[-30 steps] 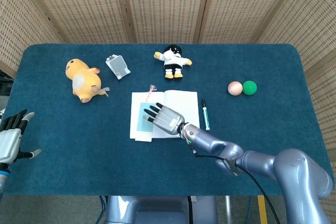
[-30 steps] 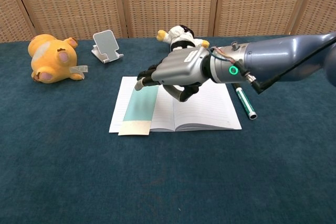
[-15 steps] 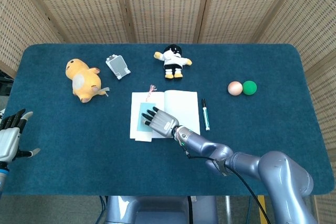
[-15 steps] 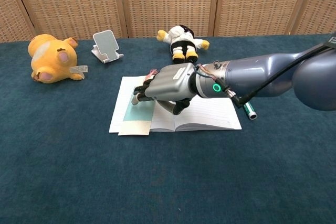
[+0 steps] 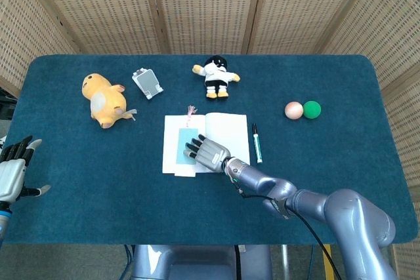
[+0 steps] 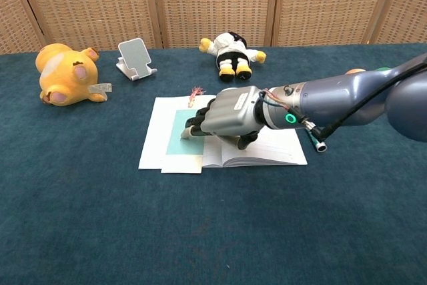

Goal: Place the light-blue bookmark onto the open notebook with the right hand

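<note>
The open notebook [image 5: 233,129] lies mid-table, also seen in the chest view [image 6: 155,139]. The light-blue bookmark [image 5: 184,143] lies flat on its left page, its pale lower end [image 6: 181,163] reaching past the notebook's front edge and its pink tassel [image 6: 195,91] at the top. My right hand [image 5: 210,153] lies palm down over the notebook's fold, its fingertips [image 6: 191,131] pressing on the bookmark's right side. From the chest view the right hand [image 6: 231,117] hides the middle of the notebook. My left hand [image 5: 13,172] hangs at the table's left edge, fingers spread, holding nothing.
A yellow plush [image 5: 105,100] and a small phone stand [image 5: 147,82] lie at the back left. A black-and-white doll [image 5: 216,77] sits behind the notebook. A pen [image 5: 256,143] lies just right of it. A pink ball [image 5: 294,110] and a green ball [image 5: 312,109] rest further right.
My right hand came down onto the bookmark and drew it a little to the right across the left page. The left hand has stayed where it was.
</note>
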You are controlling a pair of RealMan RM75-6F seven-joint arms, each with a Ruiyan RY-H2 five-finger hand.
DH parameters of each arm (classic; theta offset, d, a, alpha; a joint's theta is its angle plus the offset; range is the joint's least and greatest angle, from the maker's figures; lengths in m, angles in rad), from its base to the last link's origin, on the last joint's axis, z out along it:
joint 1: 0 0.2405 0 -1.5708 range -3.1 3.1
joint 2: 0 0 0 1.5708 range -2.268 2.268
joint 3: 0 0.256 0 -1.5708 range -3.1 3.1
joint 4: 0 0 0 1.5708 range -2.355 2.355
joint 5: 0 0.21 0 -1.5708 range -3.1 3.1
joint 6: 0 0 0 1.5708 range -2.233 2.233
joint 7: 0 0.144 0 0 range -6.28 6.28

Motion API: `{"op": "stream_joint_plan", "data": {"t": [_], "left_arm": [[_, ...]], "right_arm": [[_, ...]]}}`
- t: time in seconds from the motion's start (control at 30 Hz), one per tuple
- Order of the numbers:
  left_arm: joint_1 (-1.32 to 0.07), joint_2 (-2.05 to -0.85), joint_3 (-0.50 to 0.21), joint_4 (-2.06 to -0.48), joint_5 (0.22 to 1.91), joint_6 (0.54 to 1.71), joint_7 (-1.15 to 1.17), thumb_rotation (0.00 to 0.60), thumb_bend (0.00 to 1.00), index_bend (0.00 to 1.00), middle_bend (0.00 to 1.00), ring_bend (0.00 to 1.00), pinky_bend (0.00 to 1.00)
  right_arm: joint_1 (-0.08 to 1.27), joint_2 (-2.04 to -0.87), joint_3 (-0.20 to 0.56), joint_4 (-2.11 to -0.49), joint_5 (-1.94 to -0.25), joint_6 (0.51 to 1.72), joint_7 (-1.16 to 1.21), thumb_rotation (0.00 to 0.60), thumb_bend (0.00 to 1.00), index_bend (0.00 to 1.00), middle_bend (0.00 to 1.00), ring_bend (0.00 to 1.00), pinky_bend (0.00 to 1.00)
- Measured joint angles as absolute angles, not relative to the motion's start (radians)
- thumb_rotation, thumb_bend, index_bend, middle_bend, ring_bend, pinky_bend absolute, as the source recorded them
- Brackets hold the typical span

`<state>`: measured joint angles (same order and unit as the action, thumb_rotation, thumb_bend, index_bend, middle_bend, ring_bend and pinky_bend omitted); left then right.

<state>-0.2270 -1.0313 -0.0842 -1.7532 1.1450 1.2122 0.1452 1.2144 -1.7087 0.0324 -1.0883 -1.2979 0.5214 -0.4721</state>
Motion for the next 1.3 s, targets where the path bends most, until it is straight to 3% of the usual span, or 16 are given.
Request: {"op": "stream_joint_plan", "data": {"t": [0.7, 1.3], "left_arm": [[-0.229, -1.037, -0.078, -1.763, 1.148, 1.218, 0.165, 0.6, 0.0, 0.0, 0.0, 0.0, 0.0], [-0.234, -1.038, -0.077, -1.763, 1.142, 1.21, 0.166, 0.6, 0.0, 0.0, 0.0, 0.0, 0.0]], "right_arm": [[1.17, -1.606, -0.013, -1.148, -1.316, 0.545, -0.54, 0.6, 1.0, 0.0, 0.0, 0.0, 0.12], [1.151, -1.563, 0.037, -1.209, -1.361, 0.641, -0.467, 0.6, 1.0, 0.0, 0.0, 0.0, 0.12]]}}
